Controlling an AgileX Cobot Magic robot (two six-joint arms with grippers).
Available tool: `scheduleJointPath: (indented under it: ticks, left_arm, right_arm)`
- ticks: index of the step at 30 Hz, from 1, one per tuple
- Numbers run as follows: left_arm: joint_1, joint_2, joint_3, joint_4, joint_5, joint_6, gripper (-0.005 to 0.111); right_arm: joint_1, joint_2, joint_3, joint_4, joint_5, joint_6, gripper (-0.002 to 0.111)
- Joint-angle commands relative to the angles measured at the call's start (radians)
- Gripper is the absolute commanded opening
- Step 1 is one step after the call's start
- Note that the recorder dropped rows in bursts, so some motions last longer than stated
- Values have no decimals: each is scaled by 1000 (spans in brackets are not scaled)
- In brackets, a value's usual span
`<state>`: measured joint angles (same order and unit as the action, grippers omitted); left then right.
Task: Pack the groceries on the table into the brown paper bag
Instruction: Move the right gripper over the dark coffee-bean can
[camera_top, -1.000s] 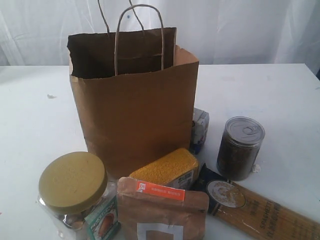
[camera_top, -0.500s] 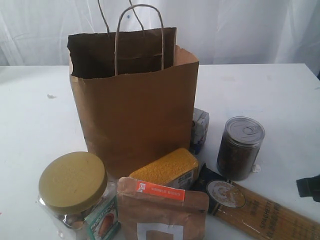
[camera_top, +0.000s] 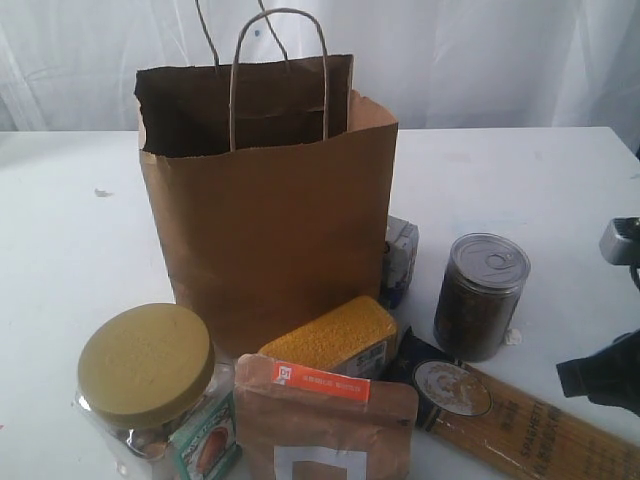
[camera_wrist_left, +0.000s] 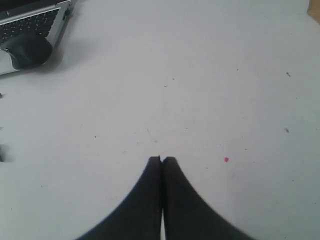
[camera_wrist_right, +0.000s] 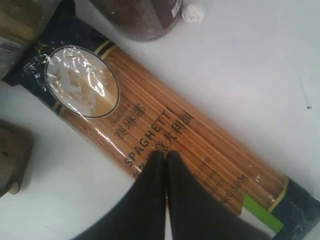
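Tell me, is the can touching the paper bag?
Apart. The exterior view shows a strip of bare white table and the carton between the can and the bag.

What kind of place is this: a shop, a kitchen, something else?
Probably a test lab, not a shop: a plain white table holds a paper bag, a white curtain hangs behind, and a laptop lies on the table.

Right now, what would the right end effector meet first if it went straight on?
Probably the long spaghetti pack: the shut right end effector points at its printed middle; the gap between is unclear.
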<state>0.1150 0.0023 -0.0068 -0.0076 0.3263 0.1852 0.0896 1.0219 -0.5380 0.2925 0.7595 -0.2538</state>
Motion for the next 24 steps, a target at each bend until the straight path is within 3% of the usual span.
scheduleJointPath:
  ticks: [1, 17, 24]
  left_arm:
    - [1, -2, 7, -6, 15, -1, 0]
    - [1, -2, 7, -6, 15, -1, 0]
    - [1, -2, 7, -6, 15, -1, 0]
  right_arm:
    - [3, 3, 43, 31, -6, -9, 0]
    - [3, 3, 49, 155, 24, -36, 0]
    - [3, 3, -42, 443, 107, -481, 0]
